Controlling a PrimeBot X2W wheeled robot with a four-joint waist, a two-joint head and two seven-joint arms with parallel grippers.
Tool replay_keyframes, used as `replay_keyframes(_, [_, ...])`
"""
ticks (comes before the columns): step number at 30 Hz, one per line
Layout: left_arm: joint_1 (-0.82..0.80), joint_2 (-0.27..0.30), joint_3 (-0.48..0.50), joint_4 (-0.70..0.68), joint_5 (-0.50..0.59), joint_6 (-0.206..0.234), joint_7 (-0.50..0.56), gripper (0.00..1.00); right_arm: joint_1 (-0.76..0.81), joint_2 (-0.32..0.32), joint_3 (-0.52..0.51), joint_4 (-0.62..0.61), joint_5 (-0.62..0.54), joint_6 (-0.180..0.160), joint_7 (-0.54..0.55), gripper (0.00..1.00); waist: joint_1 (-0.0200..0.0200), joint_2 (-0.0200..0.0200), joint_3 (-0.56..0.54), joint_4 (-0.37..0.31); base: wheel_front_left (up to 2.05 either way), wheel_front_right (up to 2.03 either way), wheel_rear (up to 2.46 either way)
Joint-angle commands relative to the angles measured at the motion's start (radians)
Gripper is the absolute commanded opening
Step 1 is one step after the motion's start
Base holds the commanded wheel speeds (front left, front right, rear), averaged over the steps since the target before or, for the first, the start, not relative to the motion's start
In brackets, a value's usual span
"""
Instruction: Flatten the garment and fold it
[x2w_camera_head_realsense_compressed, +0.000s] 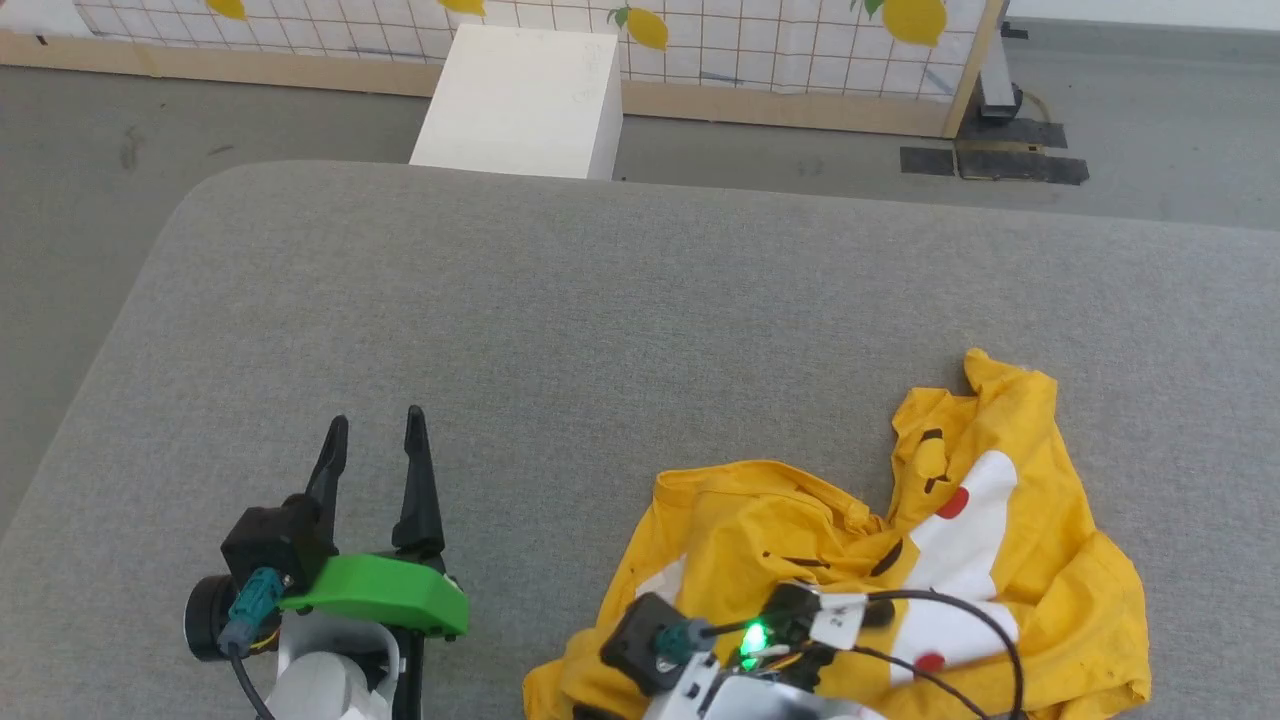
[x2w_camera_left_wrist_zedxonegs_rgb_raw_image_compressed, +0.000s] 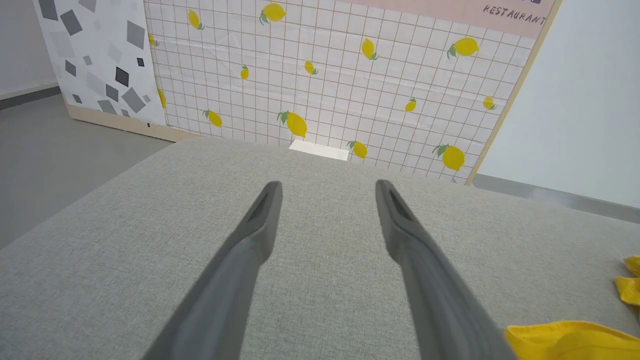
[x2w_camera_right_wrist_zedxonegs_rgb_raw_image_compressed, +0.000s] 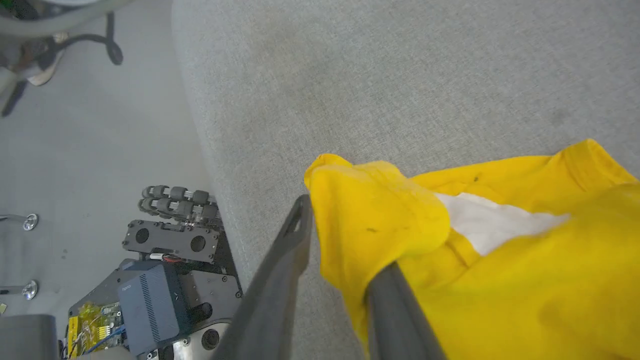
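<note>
Garment (x2w_camera_head_realsense_compressed: 720, 530) lies crumpled; backdrop lettering (x2w_camera_left_wrist_zedxonegs_rgb_raw_image_compressed: 515, 14) reads "RESTAURANT".

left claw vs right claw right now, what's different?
Place: left claw is over the bare grey surface; right claw is at the edge of the yellow T-shirt.
Fingers: both of the left claw's are bare; fabric drapes over one right claw fingertip and hides it.
Gap: left claw looks spread wider than right claw.
Shared: two long dark fingers, both open, neither visibly clamping anything.
</note>
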Motion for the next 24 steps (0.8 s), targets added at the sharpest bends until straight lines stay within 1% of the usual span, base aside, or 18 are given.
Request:
replay_keyframes(1, [0.011,-0.002,0.003,0.004,-0.003,-0.007,-0.004,1.00,-0.002,-0.016,-0.006,-0.012,0.022,-0.002,-0.003,1.00,-0.0001,0.0000,-0.003,0.003,0.00,0.00,0.00])
replay_keyframes(4, [0.018,-0.002,0.001,0.006,-0.001,-0.008,-0.004,1.00,-0.003,-0.027,-0.069,-0.051,0.044,-0.002,-0.051,1.00,-0.0001,0.0000,-0.009,0.001,0.00,0.00,0.00])
replay_keyframes(6, [0.022,-0.002,-0.001,0.010,0.001,-0.012,-0.004,1.00,0.004,-0.025,-0.148,-0.089,0.035,-0.002,-0.110,1.00,-0.0001,0.0000,-0.015,-0.002,0.00,0.00,0.00])
replay_keyframes(9, [0.025,-0.002,-0.013,0.019,0.005,-0.019,-0.004,1.00,0.030,-0.006,-0.328,-0.156,-0.023,-0.002,-0.239,1.00,-0.0001,0.0000,-0.024,-0.010,0.00,0.00,0.00])
replay_keyframes(13, [0.026,-0.002,-0.053,0.044,0.017,-0.038,-0.004,1.00,0.092,0.027,-0.559,-0.220,-0.124,-0.002,-0.367,1.00,-0.0001,0.0000,-0.030,-0.024,0.00,0.00,0.00])
replay_keyframes(14, [0.021,-0.001,-0.111,0.083,0.037,-0.067,0.009,1.00,0.139,0.041,-0.689,-0.235,-0.187,-0.002,-0.413,1.00,-0.0001,0.0000,-0.027,-0.037,0.00,0.00,0.00])
replay_keyframes(16, [0.017,0.001,-0.157,0.108,0.044,-0.087,0.057,1.00,0.172,0.047,-0.755,-0.234,-0.213,-0.002,-0.421,1.00,-0.0001,0.0000,-0.024,-0.047,0.00,0.00,0.00])
replay_keyframes(19, [0.013,0.012,-0.218,0.138,0.044,-0.106,0.177,1.00,0.213,0.052,-0.828,-0.237,-0.224,-0.002,-0.423,1.00,-0.0001,0.0000,-0.019,-0.063,0.00,0.00,0.00])
replay_keyframes(24, [0.018,0.034,-0.287,0.146,0.023,-0.119,0.427,1.00,0.248,0.054,-0.873,-0.231,-0.179,-0.002,-0.429,1.00,-0.0001,0.0000,-0.009,-0.099,0.00,0.00,0.00])
